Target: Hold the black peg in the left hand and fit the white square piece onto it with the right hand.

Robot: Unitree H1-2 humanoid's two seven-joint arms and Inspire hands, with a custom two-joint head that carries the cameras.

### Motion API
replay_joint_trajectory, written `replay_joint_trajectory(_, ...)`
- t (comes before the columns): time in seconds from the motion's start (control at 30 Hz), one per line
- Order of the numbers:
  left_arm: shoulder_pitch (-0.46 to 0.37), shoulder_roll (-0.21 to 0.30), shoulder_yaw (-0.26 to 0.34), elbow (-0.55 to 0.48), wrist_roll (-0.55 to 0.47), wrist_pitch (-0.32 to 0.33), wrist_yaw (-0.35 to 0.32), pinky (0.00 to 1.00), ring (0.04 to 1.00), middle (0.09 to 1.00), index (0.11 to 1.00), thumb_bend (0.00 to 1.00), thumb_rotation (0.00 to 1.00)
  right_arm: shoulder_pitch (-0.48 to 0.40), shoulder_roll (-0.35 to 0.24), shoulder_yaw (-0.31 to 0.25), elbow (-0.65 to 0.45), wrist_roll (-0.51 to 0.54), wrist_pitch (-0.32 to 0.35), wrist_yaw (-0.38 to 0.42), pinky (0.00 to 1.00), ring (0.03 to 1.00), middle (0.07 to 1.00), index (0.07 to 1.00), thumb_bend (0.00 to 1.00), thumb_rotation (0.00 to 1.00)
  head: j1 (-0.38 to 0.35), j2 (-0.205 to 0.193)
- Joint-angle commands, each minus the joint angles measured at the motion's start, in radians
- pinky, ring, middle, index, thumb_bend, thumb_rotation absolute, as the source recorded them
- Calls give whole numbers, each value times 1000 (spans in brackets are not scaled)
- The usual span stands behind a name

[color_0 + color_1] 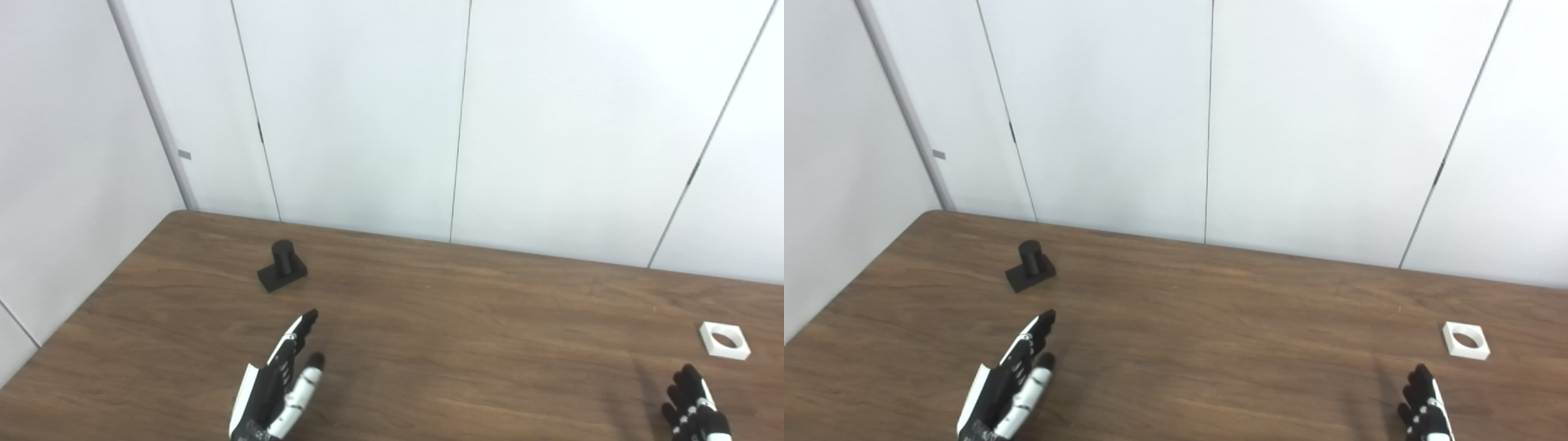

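The black peg (282,266), a short cylinder on a square black base, stands upright on the brown table at the far left. My left hand (277,386) hovers well short of it, nearer the front edge, fingers stretched out and empty. The white square piece (724,340), with a round hole through it, lies flat at the right side of the table. Just in front of it, at the bottom edge of the picture, my right hand (695,407) shows only in part, fingers extended and holding nothing.
The wooden table (465,331) has a rounded far-left corner and its left edge runs close to a white wall. White wall panels stand right behind the table's far edge.
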Motion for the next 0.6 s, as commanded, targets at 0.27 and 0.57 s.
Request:
replay_joint_trajectory(0.27,-45,22,77,-120,260,211,87,834,893,901,870,747,184,48,-5,0,28,-20,-13,0,1000,1000,996,983,548,1000,5,4)
replay_joint_trajectory(0.57,-153,125,124,-119,375,382,55,911,960,954,901,807,305,47,-3,-3,34,-12,-12,4,1000,1000,991,982,523,1000,4,8)
